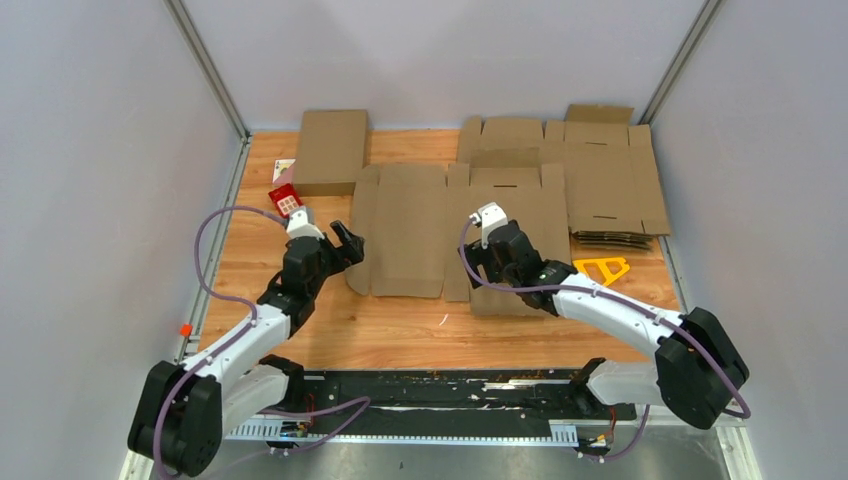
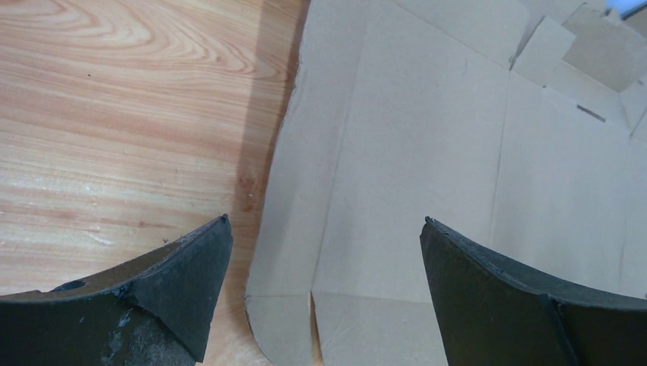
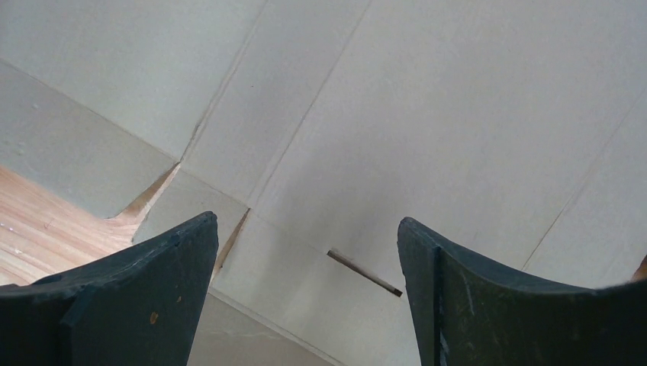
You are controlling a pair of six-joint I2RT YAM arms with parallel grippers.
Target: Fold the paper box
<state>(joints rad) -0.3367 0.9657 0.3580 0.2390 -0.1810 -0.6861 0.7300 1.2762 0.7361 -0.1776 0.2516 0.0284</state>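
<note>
The paper box (image 1: 410,230) lies flat and unfolded on the wooden table (image 1: 400,330), a brown cardboard blank with creases, flaps and a slot. My left gripper (image 1: 350,242) hovers open at the blank's left edge. In the left wrist view the left gripper (image 2: 326,219) straddles that edge of the paper box (image 2: 427,152), holding nothing. My right gripper (image 1: 492,268) stands over the blank's right part. In the right wrist view the right gripper (image 3: 307,219) is open above the paper box (image 3: 427,114), with a narrow slot (image 3: 365,273) between its fingers.
A thick pile of same-shaped blanks (image 1: 605,185) lies at the back right. A folded brown box (image 1: 330,150) sits at the back left, with a red card (image 1: 285,200) beside it. A yellow triangular piece (image 1: 603,268) lies right of the blank. Grey walls enclose the table.
</note>
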